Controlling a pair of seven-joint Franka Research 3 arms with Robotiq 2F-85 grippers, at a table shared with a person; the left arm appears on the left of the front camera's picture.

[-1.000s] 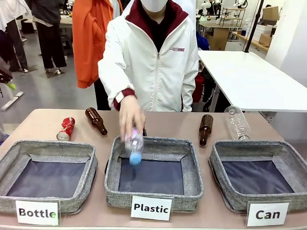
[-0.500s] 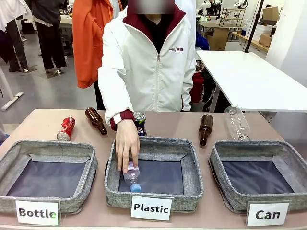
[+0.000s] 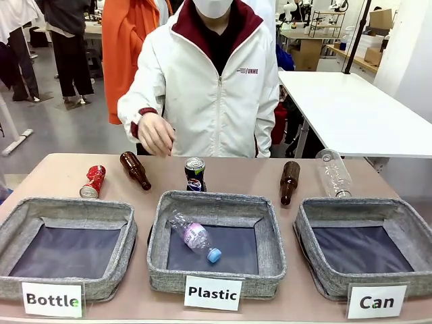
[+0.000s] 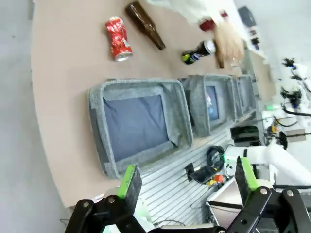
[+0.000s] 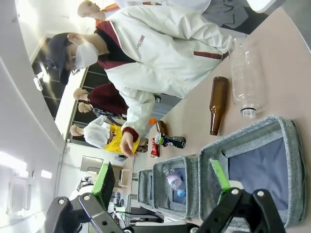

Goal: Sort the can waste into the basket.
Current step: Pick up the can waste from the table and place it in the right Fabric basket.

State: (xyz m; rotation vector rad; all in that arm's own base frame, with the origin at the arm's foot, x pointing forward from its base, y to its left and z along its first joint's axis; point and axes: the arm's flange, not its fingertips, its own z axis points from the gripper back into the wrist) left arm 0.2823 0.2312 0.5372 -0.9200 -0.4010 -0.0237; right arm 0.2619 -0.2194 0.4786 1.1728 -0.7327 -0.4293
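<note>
Withdrawn from the Plastic basket (image 3: 216, 200), the person's hand (image 3: 155, 133) is raised; I find red can (image 3: 93, 181) and Pepsi can (image 3: 195, 175) on the counter (image 3: 243, 172), Can basket (image 3: 351, 204) unfilled, left fingers (image 4: 130, 179) and right fingers (image 5: 104, 178) spread, empty.

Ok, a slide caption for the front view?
Plastic bottle lies in the middle basket; Can basket sits empty while the Pepsi can and crushed red can wait on the table.
</note>
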